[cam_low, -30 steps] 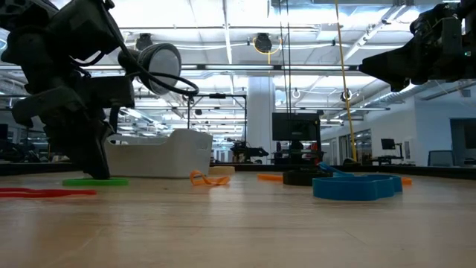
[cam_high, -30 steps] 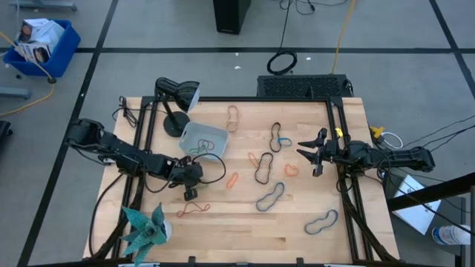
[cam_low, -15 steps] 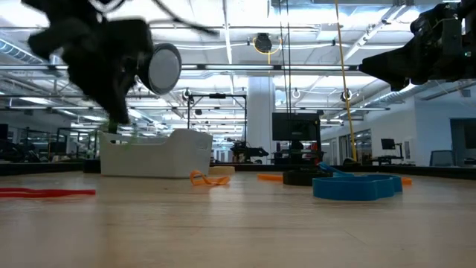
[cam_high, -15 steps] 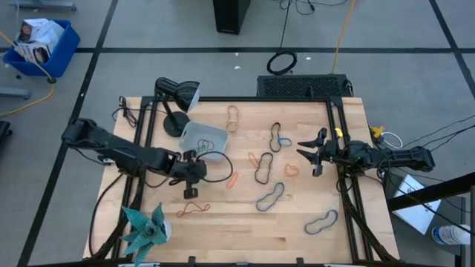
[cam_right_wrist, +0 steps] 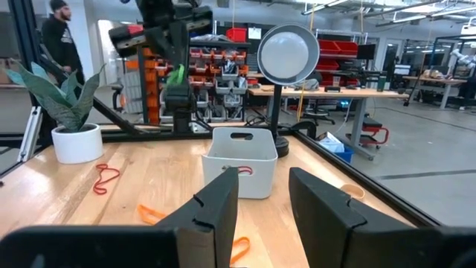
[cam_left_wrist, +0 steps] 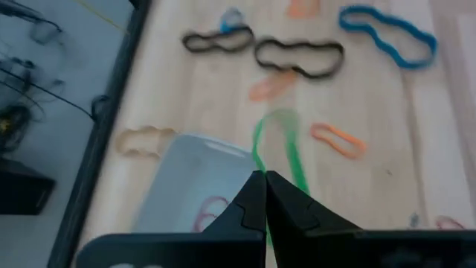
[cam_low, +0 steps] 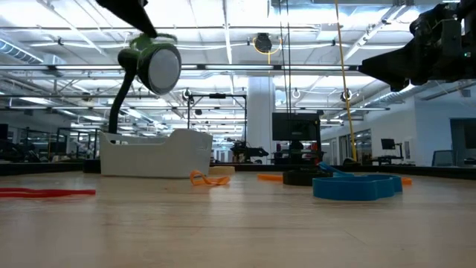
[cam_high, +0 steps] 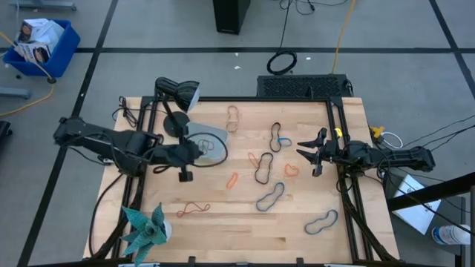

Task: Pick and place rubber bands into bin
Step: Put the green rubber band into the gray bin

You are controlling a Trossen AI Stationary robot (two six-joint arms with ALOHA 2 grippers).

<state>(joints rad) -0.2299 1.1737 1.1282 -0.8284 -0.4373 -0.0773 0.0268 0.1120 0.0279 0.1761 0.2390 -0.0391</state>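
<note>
My left gripper point(cam_high: 200, 149) is shut on a green rubber band point(cam_left_wrist: 281, 145) and hovers at the near edge of the light grey-blue bin point(cam_high: 202, 138). It shows at the top of the low view point(cam_low: 145, 26), and the right wrist view shows it point(cam_right_wrist: 175, 56) above the table with the band point(cam_right_wrist: 176, 74). The bin holds a red band. Several bands lie flat on the table: tan point(cam_high: 233, 116), black point(cam_high: 264, 169), orange point(cam_high: 232, 179), blue point(cam_high: 271, 196), red point(cam_high: 193, 210). My right gripper point(cam_high: 306, 154) is open and empty at the table's right. My left gripper pinches one end of the green band's loop point(cam_left_wrist: 260, 165) between its two fingertips. The fingers slant down from the table's left side. The band hangs slack below the fingers, clear of the table, over the bin's near rim.
A black desk lamp point(cam_high: 177, 96) stands just beyond the bin. A potted plant point(cam_high: 145, 226) stands at the near left corner. Black cables point(cam_high: 126, 111) lie at the far left. A person point(cam_right_wrist: 63, 37) stands beyond the table.
My left gripper has risen from the table and gone toward the far edge, up to the bin, staying shut. The green band, which lay flat on the table, is lifted clear and hangs from the fingers.
</note>
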